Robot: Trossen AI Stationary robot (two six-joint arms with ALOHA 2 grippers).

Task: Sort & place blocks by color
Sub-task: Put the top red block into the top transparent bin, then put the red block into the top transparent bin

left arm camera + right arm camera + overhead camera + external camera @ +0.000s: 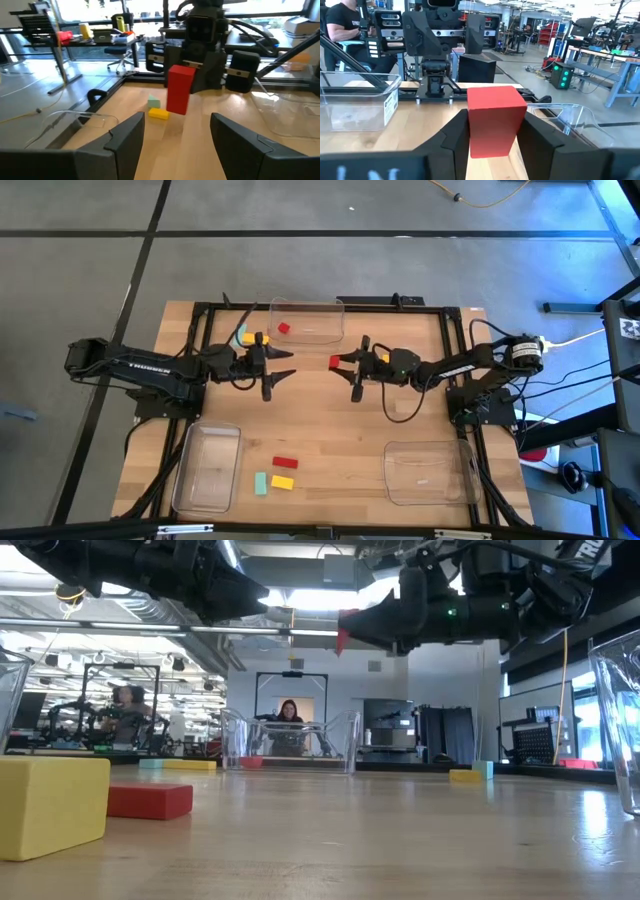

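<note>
Over mid-bench: right tool point(338, 362) clamped on a red block point(334, 362), up off the wood, probably headed for the far clear tray point(307, 321) holding another red block point(284, 328). Left tool point(285, 366) opposite, fingers apart, empty.

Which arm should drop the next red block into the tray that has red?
Right. The right gripper is already shut on a red block, near the far tray holding a red piece. The left gripper is open and empty.

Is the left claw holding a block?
No, the left claw is open and empty; the red block sits in the right claw.
</note>
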